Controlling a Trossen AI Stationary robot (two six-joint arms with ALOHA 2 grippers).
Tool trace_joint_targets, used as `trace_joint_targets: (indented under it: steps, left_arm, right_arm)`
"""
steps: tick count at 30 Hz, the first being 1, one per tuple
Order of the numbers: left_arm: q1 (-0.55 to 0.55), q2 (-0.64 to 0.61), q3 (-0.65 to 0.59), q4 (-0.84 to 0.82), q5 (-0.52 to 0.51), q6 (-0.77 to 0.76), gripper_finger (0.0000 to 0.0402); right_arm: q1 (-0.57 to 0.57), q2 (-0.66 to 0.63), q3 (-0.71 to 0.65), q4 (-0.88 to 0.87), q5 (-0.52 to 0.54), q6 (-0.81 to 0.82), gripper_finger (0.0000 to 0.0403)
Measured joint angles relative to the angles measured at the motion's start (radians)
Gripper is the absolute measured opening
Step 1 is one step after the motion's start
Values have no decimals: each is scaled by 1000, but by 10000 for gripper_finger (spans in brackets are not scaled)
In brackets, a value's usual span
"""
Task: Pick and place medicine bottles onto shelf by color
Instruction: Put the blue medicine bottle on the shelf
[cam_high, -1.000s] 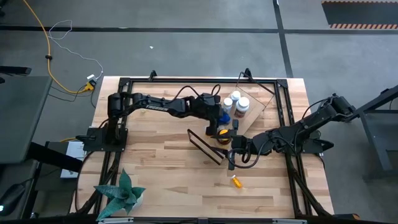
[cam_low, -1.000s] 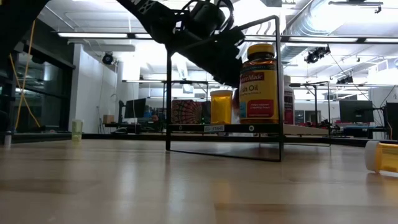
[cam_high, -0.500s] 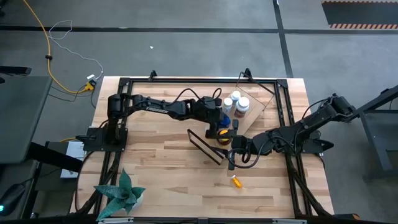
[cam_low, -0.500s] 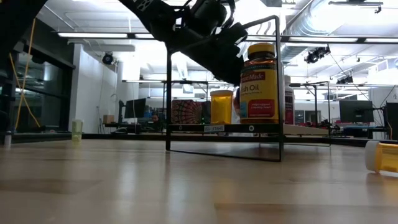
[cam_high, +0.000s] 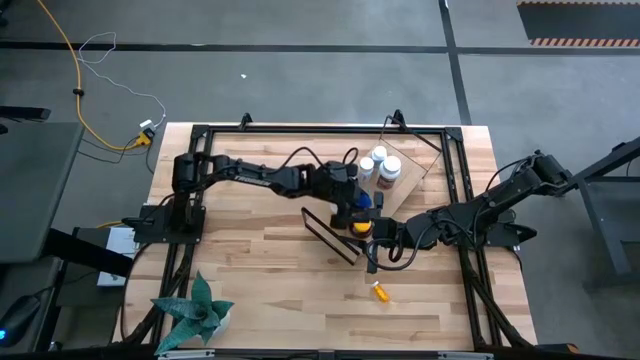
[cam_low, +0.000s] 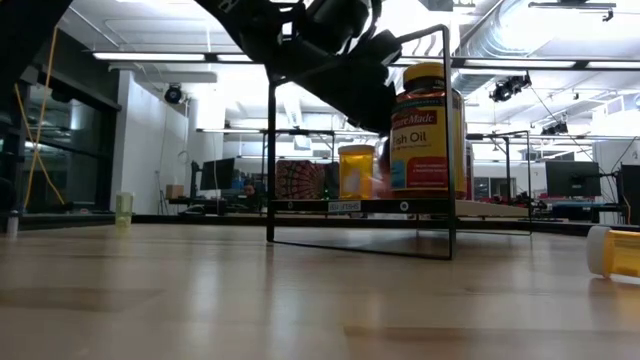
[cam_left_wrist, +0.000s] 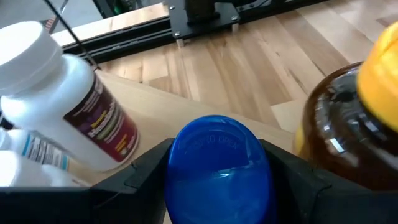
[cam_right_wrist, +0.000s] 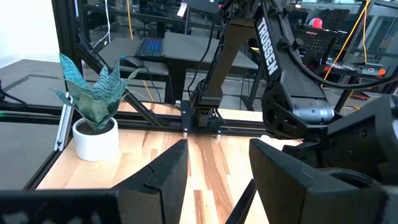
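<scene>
- Since the earlier frames the left arm has moved a little toward the desk's lower edge in the high view, and the blue bottle (cam_high: 364, 201) has travelled with it, from among the white bottles to a spot just beside the amber bottle (cam_high: 358, 226). In the low view the amber bottle's label now reads more fully.
- The left pincer (cam_left_wrist: 214, 186) is grasping the blue bottle: in the left wrist view its blue cap fills the gap, with a dark finger close on each side. The jaws have been easing apart slightly, so I judge the grip is being loosened or the bottle is about to be set down.
- Risk: the blue bottle sits hard by the amber bottle with the yellow cap (cam_left_wrist: 382, 59). A sideways nudge as the fingers part could knock it over or push it off the shelf (cam_high: 408, 171).
- Risk: the white bottles (cam_high: 384, 166) stand close behind. One white bottle (cam_left_wrist: 74, 106) shows tilted in the wrist view, though that may be only the camera's angle.
- Risk: if the bottle is let go above the board and not on it, it could topple.
- The right pincer (cam_right_wrist: 217, 171) is held high over the desk (cam_high: 260, 260), near the shelf's dark edge, jaws parted and holding nothing.
- One small orange bottle (cam_high: 381, 292) lies on its side on the desk, well apart from the shelf, not yet sorted.
</scene>
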Motion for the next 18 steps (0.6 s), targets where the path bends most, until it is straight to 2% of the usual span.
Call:
trace_joint_targets:
  steps: [11,18]
  left_arm:
    - [4,0,0,-8,1,-10,209]
    - [5,0,0,-6,-2,-18,243]
  right_arm:
    - [0,0,0,0,0,5,165]
    - [0,0,0,0,0,5,165]
